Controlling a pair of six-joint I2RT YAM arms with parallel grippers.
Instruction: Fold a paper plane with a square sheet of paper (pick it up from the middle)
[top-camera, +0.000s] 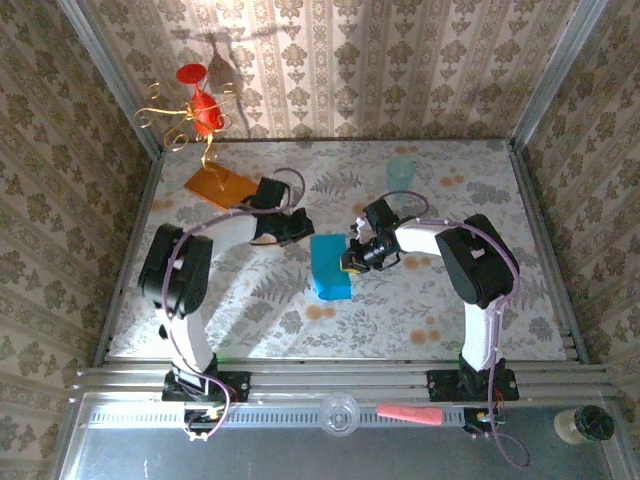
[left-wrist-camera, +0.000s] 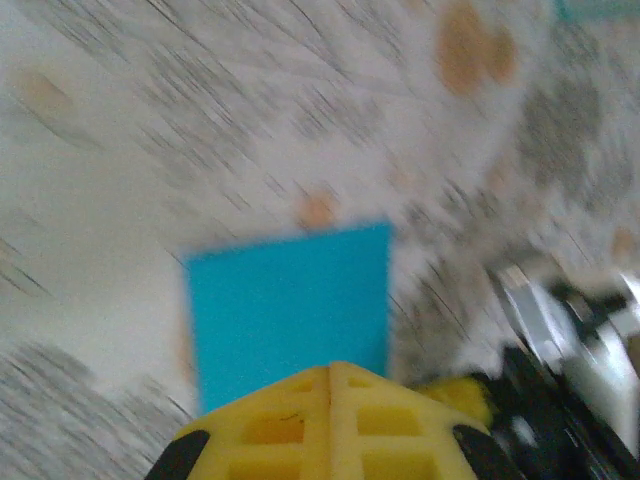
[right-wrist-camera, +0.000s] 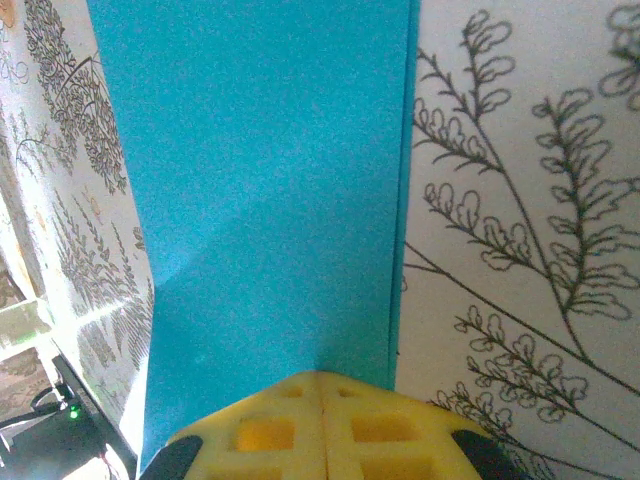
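Fern-printed tabletop (top-camera: 450, 310): my left end effector (left-wrist-camera: 330, 370) and right end effector (right-wrist-camera: 320, 378), both closed, flank teal paper (top-camera: 330, 265), likely flimsy, best pinched mid-sheet.

Bright light from above; soft shadows on the table (top-camera: 420, 310). Left wrist view is motion-blurred, the paper (left-wrist-camera: 290, 310) smeared; right wrist view sharp.

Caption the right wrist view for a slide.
Right gripper, fingers shut, tip against the folded teal paper on a fern-print tablecloth.

Walls (top-camera: 400, 60): damask wallpaper on three sides, bright light patch on the back one. Table (top-camera: 450, 320): fern-print cloth, orange blotches. Aluminium rails (top-camera: 340, 378) along near edge.
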